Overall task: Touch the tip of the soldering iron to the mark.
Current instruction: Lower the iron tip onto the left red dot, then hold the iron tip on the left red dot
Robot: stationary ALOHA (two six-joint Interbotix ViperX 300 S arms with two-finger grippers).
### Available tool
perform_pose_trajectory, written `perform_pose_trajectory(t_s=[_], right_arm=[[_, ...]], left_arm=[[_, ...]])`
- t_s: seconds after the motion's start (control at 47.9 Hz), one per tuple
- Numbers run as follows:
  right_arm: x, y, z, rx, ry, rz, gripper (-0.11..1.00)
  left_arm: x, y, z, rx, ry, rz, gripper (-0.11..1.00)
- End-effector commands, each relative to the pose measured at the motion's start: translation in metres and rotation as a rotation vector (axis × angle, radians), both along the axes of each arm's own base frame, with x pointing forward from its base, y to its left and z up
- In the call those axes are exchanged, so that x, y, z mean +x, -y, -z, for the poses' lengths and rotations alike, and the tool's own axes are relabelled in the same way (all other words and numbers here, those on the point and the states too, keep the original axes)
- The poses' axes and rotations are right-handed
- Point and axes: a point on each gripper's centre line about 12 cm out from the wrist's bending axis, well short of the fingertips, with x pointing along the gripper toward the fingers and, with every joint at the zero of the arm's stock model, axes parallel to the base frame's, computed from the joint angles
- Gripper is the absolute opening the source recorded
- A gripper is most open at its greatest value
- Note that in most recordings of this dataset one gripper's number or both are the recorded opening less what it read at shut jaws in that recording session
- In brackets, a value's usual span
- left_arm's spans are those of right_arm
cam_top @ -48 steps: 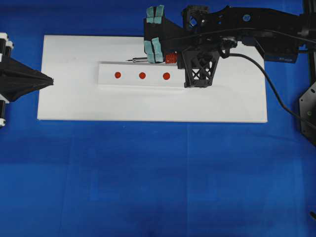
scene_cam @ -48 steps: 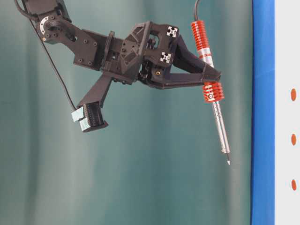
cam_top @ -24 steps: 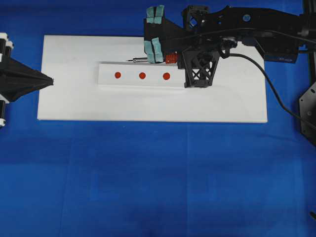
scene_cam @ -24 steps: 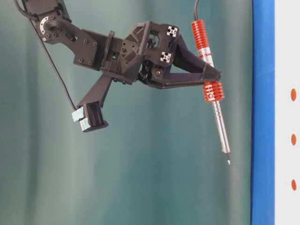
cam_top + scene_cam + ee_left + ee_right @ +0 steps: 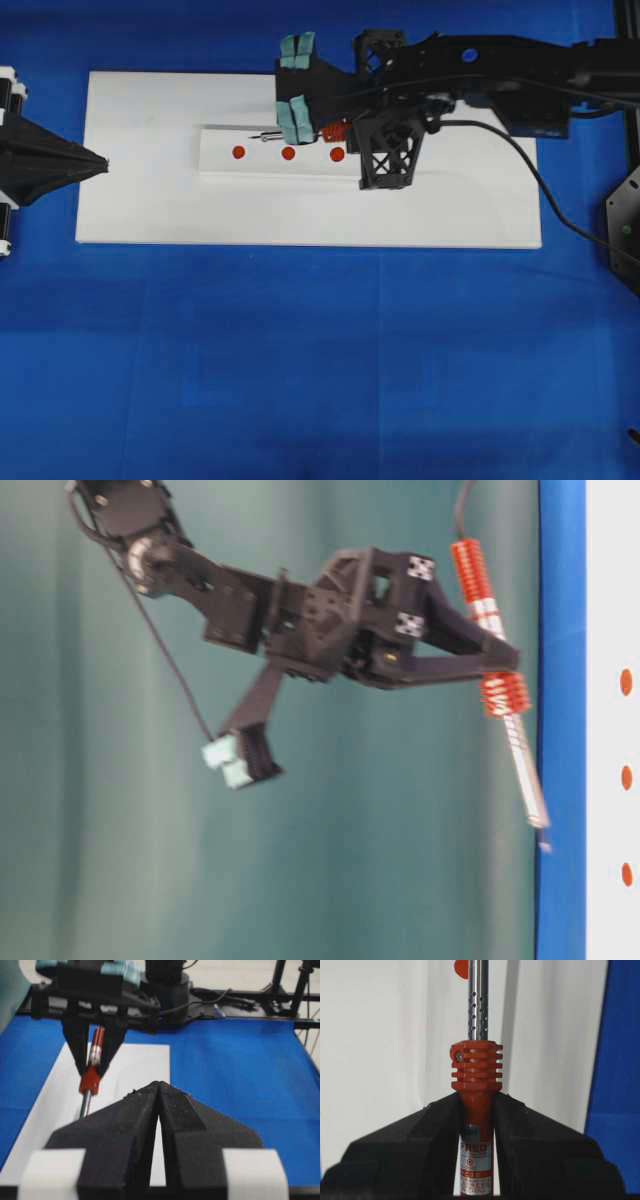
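The left hand is sitting at 9 o'clock, fingers pressed together on nothing. Three red dots are lying in a row on the white strip. The right hand is squeezing the soldering iron tight, its tip hanging just above the strip at 12 o'clock of the dots.

This looks like a robotics lab test bench. A blue cloth-covered table carries a flat white rectangular board beneath the black right gripper, a plain teal curtain hangs behind it, and black cabled stands rise beyond.
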Motion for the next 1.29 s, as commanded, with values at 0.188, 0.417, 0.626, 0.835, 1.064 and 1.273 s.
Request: perform_pose_trajectory(t_s=[0.188,0.417,0.626,0.835,1.064,1.273], right_arm=[[0.019,0.002,0.009,0.004,0.049,-0.003,0.06],[0.025,-0.001,0.020,0.018,0.050,-0.008,0.06],[0.026,0.000,0.026,0.020,0.041,-0.005,0.06],[0.025,0.002,0.027,0.021,0.038,0.000,0.06],[0.025,0.004,0.027,0.019,0.037,0.002,0.06],[0.024,0.005,0.027,0.018,0.034,0.002,0.06]], left_arm=[[0.001,-0.001,-0.004,0.002,0.011,-0.003,0.00],[0.001,-0.001,-0.004,0.002,0.011,-0.003,0.00],[0.001,0.000,-0.004,0.002,0.009,-0.001,0.00],[0.001,0.000,-0.004,0.003,0.008,-0.001,0.00],[0.001,0.000,-0.003,0.002,0.005,-0.001,0.00],[0.001,0.000,-0.003,0.002,0.006,-0.001,0.00]])
